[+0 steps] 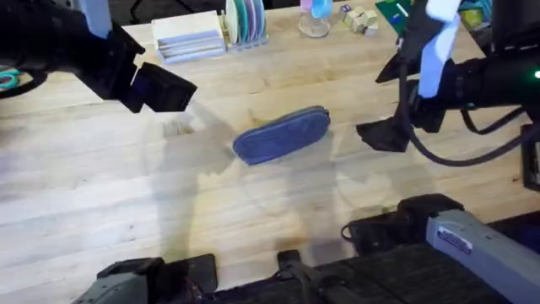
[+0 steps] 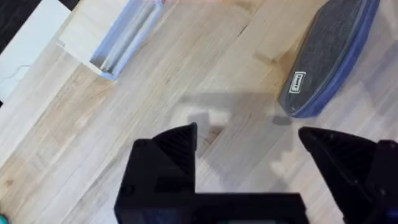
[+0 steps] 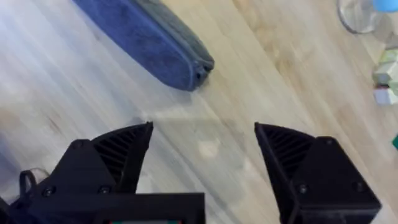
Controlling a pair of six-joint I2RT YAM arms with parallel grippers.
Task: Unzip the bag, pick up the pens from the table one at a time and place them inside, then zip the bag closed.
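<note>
So the bag [image 1: 282, 134] is lying flat near the middle of the surface [image 1: 101, 186], tilted so one rounded end points toward about 2 o'clock and the other toward 8 o'clock in the overhead view. Both arms are up off the wood and clear of it: the left gripper [image 1: 164, 87] hangs off at roughly 10 o'clock from the bag, and the right gripper [image 1: 384, 131] sits out at 3 o'clock. From the wrist views, both pairs of fingers are spread wide with nothing between them; the left wrist view has the labelled end of the bag just past its fingers [image 2: 174, 149], and the right wrist view catches the other end where the zip finishes. I can't spot a pen lying on the wood anywhere, and the bag looks closed up, though the slider is too small to tell for sure. My read: either this is the very start, before the unzip, or the very end. If it's the start, the next move needs 1 gripper pinning an end of the bag down while the other pinches the zip pull and drags it along the top.
</note>
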